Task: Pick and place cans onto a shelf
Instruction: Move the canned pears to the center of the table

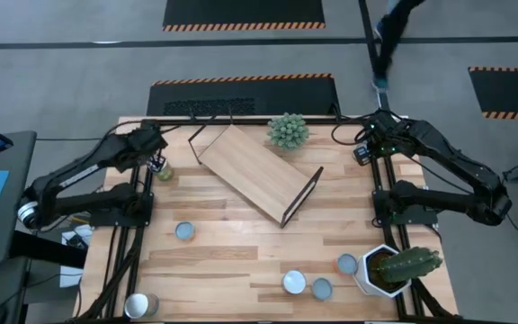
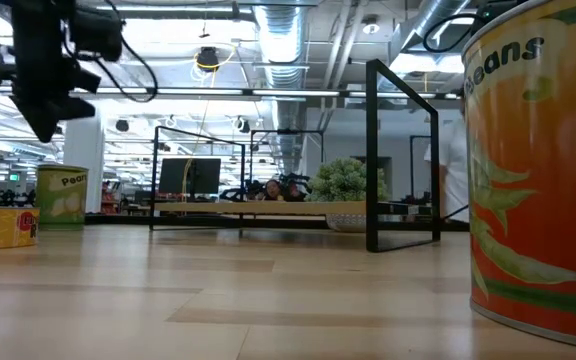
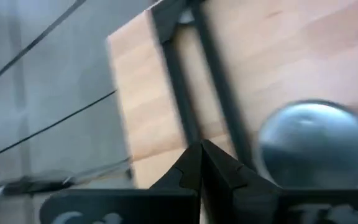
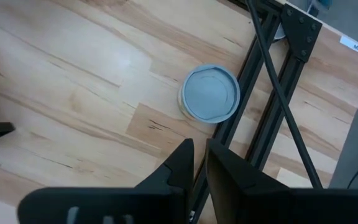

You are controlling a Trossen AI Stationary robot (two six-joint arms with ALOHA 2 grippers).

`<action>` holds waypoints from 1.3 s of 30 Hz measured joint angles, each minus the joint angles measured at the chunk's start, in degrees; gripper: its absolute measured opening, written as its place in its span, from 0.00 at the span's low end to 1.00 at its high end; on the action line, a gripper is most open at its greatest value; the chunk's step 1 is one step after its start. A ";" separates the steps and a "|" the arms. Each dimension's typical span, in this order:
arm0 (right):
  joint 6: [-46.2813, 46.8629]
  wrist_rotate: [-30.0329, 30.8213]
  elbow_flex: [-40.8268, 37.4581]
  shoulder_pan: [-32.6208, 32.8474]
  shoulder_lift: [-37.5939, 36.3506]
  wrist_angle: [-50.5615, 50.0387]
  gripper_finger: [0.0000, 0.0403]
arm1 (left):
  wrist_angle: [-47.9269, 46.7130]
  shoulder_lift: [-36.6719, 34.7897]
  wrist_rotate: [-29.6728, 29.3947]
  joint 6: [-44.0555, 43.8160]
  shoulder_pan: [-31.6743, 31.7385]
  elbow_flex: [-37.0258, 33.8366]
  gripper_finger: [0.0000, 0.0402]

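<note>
With fingers together and empty, the left tool (image 1: 156, 155) hovers at the surface's (image 1: 232, 243) 10 o'clock over a can (image 1: 164, 171), positioned for pickup beside the shelf (image 1: 254, 173).

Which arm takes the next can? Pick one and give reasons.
Left. The left gripper hovers right beside a green-labelled can by the shelf. The right gripper sits near the back right corner, with a can close.

Two dark jointed arms, black cables trailed alongside; left hand (image 3: 201, 163) and right hand (image 4: 197, 163) fitted with tapered black fingers.
</note>
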 joint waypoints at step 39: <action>-0.72 -0.13 0.00 0.02 0.01 1.75 0.17 | -6.27 10.69 -6.41 -10.37 -26.40 -1.43 0.00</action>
